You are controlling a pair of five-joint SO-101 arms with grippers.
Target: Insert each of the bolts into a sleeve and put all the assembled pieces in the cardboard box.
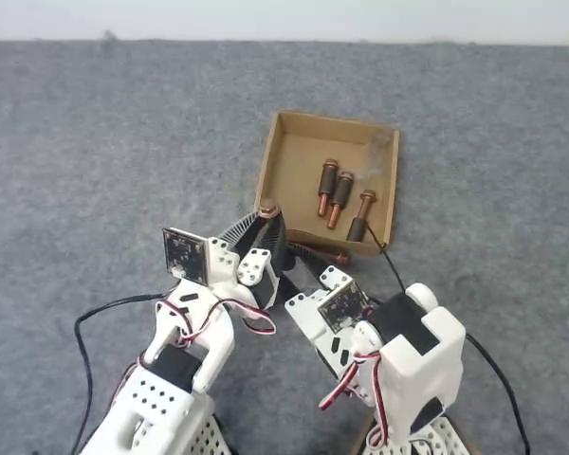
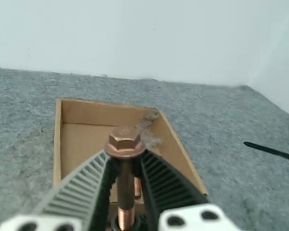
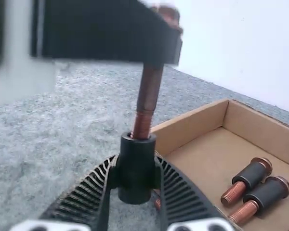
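- The left gripper [image 1: 268,223] sits at the middle of the high view, just off the lower left corner of the cardboard box [image 1: 266,161]; its two ribbed fingers [image 2: 86,183] are pinched on a copper bolt [image 2: 124,143] just under the hex head
- In the left wrist view the bolt stands upright between the fingers, head uppermost, in front of the open box [image 2: 86,113]
- The right gripper [image 3: 135,174], low in the middle of its wrist view, clamps a black sleeve [image 3: 134,159] from both sides, open end up
- The bolt's [image 3: 147,98] threaded end meets the sleeve's mouth and looks to be just inside it; most of the shank is above the sleeve
- Three assembled pieces lie side by side on the box floor, right of centre in the high view [image 1: 326,186] [image 1: 340,199] [image 1: 361,215], all slanted the same way with heads toward the top of the frame
- The box rests on a grey carpeted table [image 1: 123,142]
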